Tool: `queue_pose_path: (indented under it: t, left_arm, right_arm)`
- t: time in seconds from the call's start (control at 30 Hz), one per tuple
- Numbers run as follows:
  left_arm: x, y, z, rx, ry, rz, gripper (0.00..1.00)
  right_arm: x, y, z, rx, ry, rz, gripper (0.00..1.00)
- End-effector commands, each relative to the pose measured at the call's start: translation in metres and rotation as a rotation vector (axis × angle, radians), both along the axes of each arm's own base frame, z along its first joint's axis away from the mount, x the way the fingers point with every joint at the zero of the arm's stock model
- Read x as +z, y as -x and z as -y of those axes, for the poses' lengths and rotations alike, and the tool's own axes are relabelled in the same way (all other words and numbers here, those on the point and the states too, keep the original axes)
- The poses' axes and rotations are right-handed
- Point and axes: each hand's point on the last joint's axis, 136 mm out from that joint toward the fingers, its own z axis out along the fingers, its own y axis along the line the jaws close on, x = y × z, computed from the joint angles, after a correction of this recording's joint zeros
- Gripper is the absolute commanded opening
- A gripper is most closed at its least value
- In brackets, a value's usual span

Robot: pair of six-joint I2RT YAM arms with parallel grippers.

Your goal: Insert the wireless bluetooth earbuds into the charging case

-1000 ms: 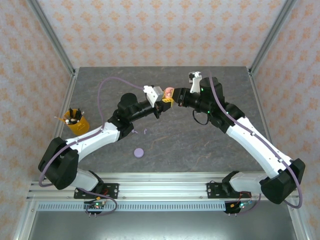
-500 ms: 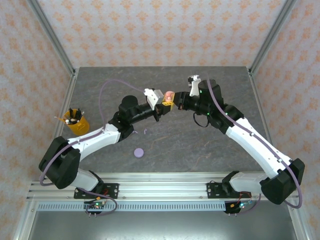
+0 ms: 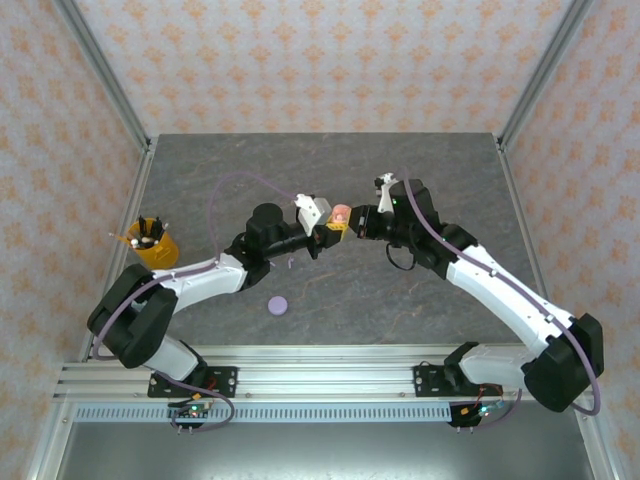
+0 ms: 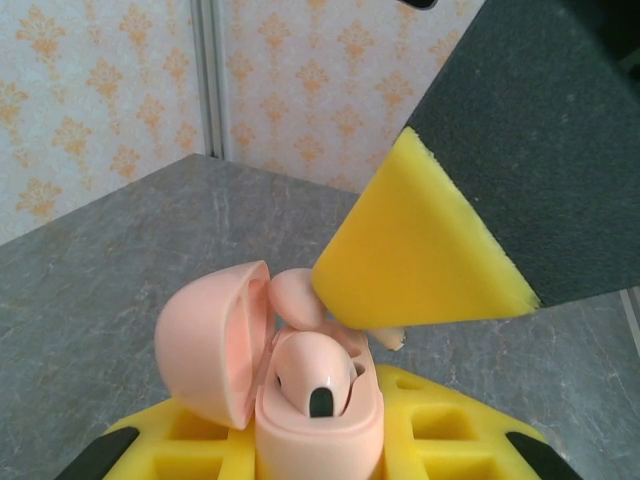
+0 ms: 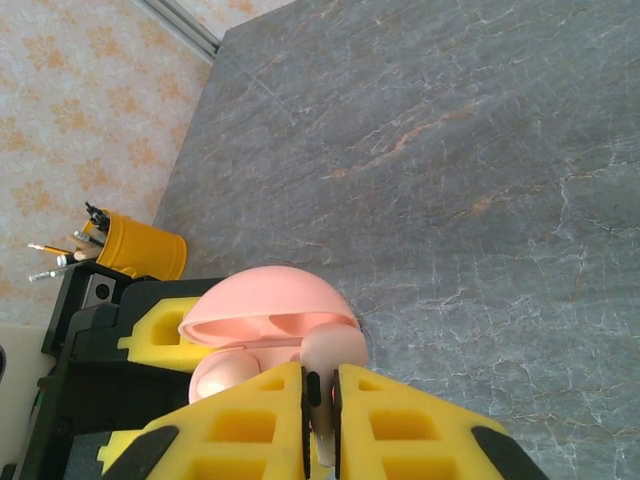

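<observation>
Earbud (image 5: 335, 350), pale pink, is pinched by its stem between the pads of the right hand (image 3: 350, 222), at the mouth of the open pink case (image 4: 320, 415). The left hand (image 3: 328, 232) clamps that case above the middle of the tabletop (image 3: 420, 300). Two pink earbuds show: the second earbud (image 4: 312, 375) sits in the case. One lilac case (image 3: 277, 305) lies toward the near edge.

**Covered and cropped around the pink case**

In the right wrist view, the yellow pads of the right end effector (image 5: 320, 415) hide the lower half of the charging case (image 5: 268, 305). Between them shows most of the pink earbud (image 5: 333, 350) stem, which ends just above the bottom edge. The orange cup (image 3: 152, 245) at the tabletop's left edge holds pens and pencils.
</observation>
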Motion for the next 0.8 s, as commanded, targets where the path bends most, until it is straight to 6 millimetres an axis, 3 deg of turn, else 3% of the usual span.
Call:
queue_pose_path:
  t: [0.0,0.5,0.77]
  left_arm:
    - [0.037,0.008,0.007,-0.048,0.094,0.117,0.00]
    - [0.041,0.004,0.006,-0.025,0.094,0.119,0.00]
    - [0.049,-0.001,0.005,-0.006,0.128,0.116,0.00]
  right_arm:
    - [-0.027,0.002,0.000,-0.002,0.039,-0.070,0.14]
    - [-0.014,0.007,0.006,-0.006,0.028,-0.026,0.06]
    - [0.014,0.015,0.014,-0.034,-0.056,0.062,0.05]
